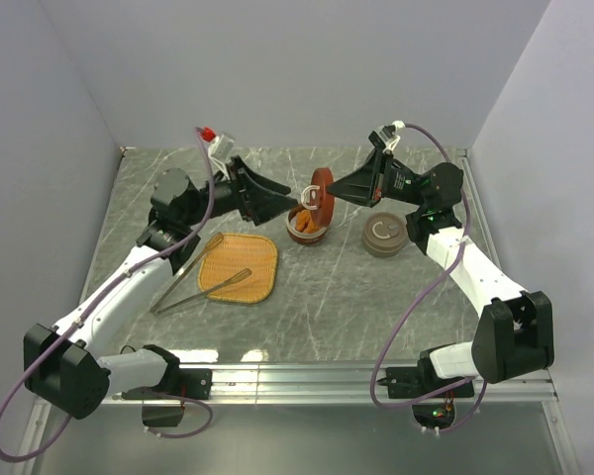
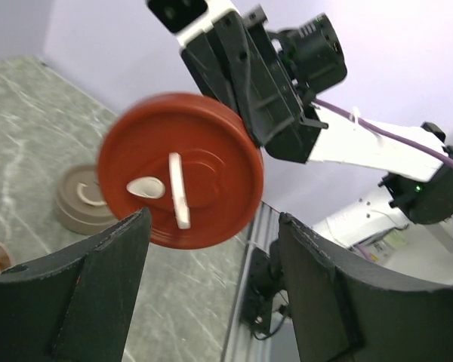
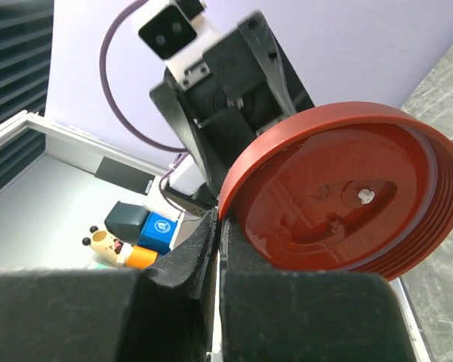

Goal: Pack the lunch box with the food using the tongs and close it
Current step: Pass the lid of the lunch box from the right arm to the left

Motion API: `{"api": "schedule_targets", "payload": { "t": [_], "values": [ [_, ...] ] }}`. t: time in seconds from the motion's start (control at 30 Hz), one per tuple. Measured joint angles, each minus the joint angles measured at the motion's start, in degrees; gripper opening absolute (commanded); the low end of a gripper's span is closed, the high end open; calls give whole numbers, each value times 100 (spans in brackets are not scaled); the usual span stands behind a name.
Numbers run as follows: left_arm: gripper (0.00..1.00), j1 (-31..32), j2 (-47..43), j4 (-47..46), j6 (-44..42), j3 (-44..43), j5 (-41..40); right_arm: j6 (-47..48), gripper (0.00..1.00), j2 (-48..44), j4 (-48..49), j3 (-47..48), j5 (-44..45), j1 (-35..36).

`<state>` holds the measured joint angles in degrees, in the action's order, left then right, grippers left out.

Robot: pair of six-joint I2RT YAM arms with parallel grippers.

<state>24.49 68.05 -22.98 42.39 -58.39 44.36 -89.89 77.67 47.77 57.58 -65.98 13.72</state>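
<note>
A round red lid (image 1: 322, 196) hangs on edge above the lunch box (image 1: 308, 235), a steel bowl holding orange-brown food (image 1: 303, 220). My right gripper (image 3: 220, 226) is shut on the lid's rim (image 3: 347, 200). My left gripper (image 2: 211, 241) is open, facing the lid's top (image 2: 183, 170) with its white tab. Its fingers stand just short of the lid with nothing between them. The silver tongs (image 1: 218, 283) lie across the woven tray (image 1: 247, 259) and onto the table at the left.
A brown round container (image 1: 384, 235) sits right of the lunch box and shows again as the brown container (image 2: 83, 200) behind the lid. Grey walls enclose the marble table on three sides; a metal rail (image 1: 307, 376) runs along the near edge.
</note>
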Motion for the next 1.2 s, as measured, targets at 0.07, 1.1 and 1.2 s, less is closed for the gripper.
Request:
{"api": "schedule_targets", "payload": {
  "t": [0.07,1.1,1.2],
  "values": [
    [74,177,15,81,-33,0,-57,-63,0,0,76,0,0,0],
    [1,682,776,133,118,-190,-487,-271,56,-35,203,-170,46,-2],
    [0,597,778,623,-197,-404,-538,173,70,-42,-442,-149,-37,-87]
  ]
}}
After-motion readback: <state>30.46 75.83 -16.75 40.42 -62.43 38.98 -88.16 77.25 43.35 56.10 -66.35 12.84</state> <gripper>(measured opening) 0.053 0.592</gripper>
